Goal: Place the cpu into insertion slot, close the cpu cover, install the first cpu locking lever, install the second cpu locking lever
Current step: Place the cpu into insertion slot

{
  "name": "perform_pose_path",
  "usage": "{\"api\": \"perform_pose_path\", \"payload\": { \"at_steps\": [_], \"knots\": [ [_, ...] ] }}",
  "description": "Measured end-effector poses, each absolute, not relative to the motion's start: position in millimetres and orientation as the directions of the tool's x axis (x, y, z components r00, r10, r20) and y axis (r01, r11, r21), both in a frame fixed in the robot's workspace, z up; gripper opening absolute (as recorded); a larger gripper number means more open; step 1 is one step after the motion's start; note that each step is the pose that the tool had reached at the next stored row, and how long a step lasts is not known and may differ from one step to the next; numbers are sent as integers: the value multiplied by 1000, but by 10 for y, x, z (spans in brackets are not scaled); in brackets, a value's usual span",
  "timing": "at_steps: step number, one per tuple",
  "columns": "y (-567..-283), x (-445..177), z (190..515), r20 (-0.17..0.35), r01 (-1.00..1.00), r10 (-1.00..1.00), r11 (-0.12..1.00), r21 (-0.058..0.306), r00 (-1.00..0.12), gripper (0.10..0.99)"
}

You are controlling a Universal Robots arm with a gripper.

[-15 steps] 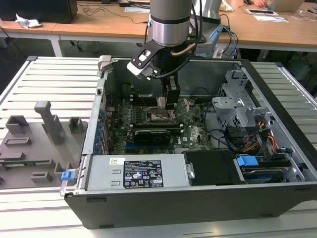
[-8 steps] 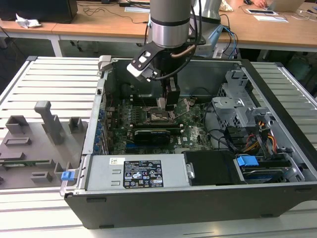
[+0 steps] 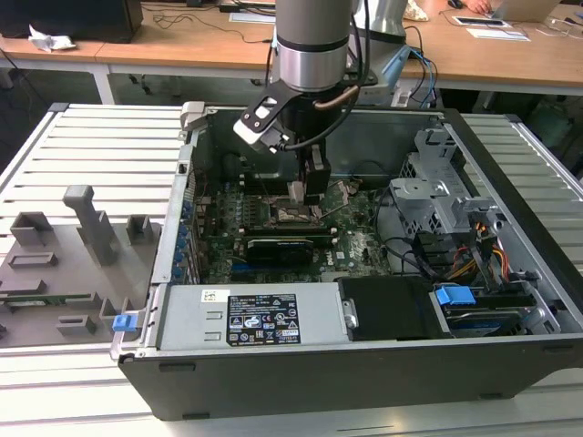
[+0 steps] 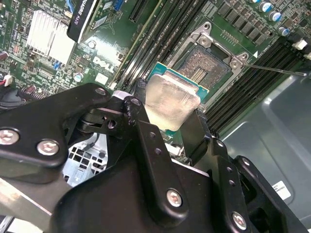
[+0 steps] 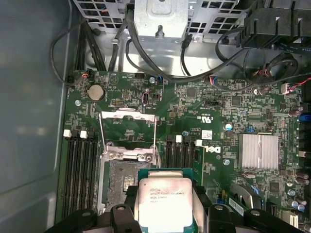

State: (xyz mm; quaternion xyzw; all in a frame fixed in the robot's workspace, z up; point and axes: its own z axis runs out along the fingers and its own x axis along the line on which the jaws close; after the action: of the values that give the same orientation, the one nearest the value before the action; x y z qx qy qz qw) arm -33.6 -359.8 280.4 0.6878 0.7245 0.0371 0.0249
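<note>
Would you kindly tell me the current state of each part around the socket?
hand: shut on the cpu.
cpu: held, not seated.
insertion slot: empty, pins exposed.
cpu cover: swung open.
locking lever: unlatched, swung out.

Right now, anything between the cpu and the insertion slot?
Nothing visible. The cpu, held in the jaws, hangs close by the insertion slot; the cpu cover stands open and the pin field is bare.
</note>
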Motion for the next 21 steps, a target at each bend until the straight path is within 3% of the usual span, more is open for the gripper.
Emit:
{"api": "perform_pose_path", "payload": {
  "at_steps": [21],
  "knots": [
    [-3598, -336, 2698, 15, 995, 999, 51, 88, -53, 529]
  ]
}}
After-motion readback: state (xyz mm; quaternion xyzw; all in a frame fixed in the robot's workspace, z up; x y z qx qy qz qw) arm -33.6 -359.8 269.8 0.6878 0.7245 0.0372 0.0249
